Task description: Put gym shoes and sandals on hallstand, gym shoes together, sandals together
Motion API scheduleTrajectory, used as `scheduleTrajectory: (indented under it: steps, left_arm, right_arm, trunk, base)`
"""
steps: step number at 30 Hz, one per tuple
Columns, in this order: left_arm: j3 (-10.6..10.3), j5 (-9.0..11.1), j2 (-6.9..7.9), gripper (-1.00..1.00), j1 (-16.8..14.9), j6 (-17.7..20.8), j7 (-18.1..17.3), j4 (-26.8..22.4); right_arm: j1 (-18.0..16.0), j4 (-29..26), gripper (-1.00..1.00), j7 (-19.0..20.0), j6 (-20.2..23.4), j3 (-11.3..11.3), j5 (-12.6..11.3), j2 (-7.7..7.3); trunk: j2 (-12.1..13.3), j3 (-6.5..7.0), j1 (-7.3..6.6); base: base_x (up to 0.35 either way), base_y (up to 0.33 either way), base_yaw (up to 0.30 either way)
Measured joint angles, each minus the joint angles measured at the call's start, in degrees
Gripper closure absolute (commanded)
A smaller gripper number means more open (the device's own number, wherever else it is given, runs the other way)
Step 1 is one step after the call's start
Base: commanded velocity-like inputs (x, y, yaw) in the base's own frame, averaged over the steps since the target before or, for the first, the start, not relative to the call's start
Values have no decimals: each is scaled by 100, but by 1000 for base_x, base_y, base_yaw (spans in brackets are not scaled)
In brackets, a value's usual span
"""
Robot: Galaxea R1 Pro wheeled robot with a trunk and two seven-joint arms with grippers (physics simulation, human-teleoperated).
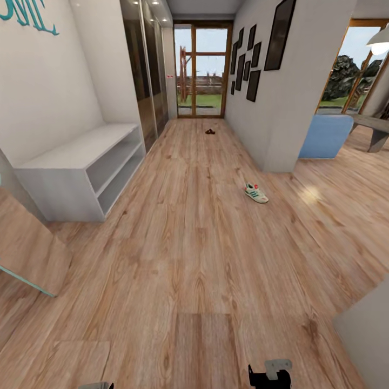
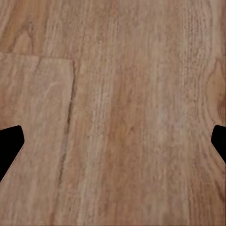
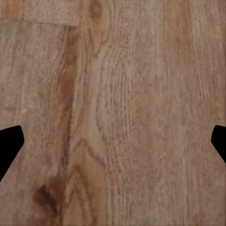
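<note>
While lying on the corridor floor (image 1: 194,243), one gym shoe (image 1: 255,193) with long axis diagonal, toe toward near right. Sandals (image 1: 210,131) far off by the glass door (image 1: 201,70). Hallstand (image 1: 81,167) shelves empty. Left end effector (image 2: 113,141) and right end effector (image 3: 113,141) spread wide, gripping nothing.

- In the head view we see a black block of the right arm (image 1: 269,376) topped by a light grey bracket with a small hole.
- The left gripper (image 2: 113,141) shows two flat black fingertips (image 2: 9,143) with angled, chamfered ends.
- The right gripper (image 3: 113,141) has identical matte black fingertips (image 3: 9,143), unmarked.
</note>
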Motion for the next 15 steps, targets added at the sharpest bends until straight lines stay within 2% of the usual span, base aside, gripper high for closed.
scheduleTrajectory:
  steps: [15]
  left_arm:
    - [0,0,0,-100,-2,0,0,1]
  right_arm:
    - [0,0,-100,0,0,0,0,3]
  trunk:
    - [0,0,0]
  base:
    - [339,0,0]
